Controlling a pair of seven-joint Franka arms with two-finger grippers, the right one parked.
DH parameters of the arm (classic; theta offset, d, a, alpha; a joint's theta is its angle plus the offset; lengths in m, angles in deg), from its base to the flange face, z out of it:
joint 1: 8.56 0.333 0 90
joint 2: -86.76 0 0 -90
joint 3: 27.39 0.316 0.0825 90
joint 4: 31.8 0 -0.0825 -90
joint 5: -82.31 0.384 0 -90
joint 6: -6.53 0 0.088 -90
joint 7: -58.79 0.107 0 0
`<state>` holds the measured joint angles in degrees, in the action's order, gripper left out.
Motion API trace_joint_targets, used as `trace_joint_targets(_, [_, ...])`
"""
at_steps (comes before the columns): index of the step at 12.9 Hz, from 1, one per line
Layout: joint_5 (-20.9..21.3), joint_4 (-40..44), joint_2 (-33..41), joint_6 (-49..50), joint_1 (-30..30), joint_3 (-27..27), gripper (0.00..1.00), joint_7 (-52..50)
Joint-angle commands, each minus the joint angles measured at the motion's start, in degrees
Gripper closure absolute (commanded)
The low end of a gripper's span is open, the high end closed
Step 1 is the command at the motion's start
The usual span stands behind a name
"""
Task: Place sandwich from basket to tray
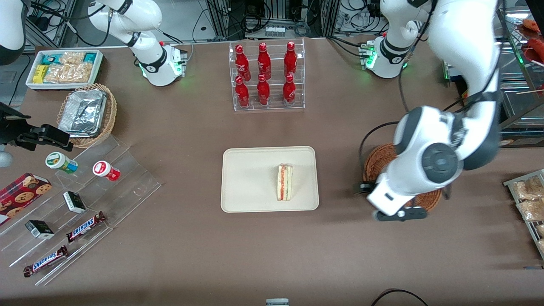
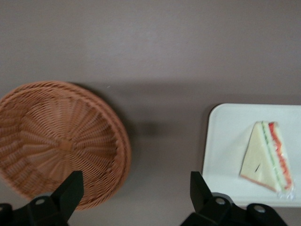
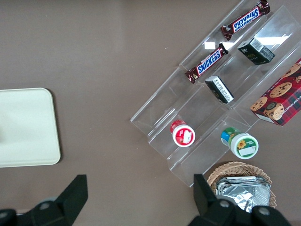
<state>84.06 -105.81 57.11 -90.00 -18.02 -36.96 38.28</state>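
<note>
Sandwich (image 1: 284,182) lying on tray (image 1: 246,178); gripper (image 2: 136,197) fingers wide, empty; basket (image 1: 376,163) half hidden under arm

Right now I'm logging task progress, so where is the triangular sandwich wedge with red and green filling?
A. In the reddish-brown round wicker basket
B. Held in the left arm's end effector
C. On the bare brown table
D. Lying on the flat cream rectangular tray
D: the triangular sandwich wedge with red and green filling lies on the flat cream rectangular tray, while the reddish-brown round wicker basket is empty and the left arm's end effector hangs open over the table between them, holding nothing.
</note>
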Motion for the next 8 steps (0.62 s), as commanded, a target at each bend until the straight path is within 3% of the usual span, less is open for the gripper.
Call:
trace_joint_targets(1, [-0.7, -1.9, 4.7, 3.4, 1.8, -0.4, 0.0, 1.6])
trace_joint_targets(8, [-0.3, -17.7, 25.0, 7.5, 8.6, -0.2, 0.0, 9.1])
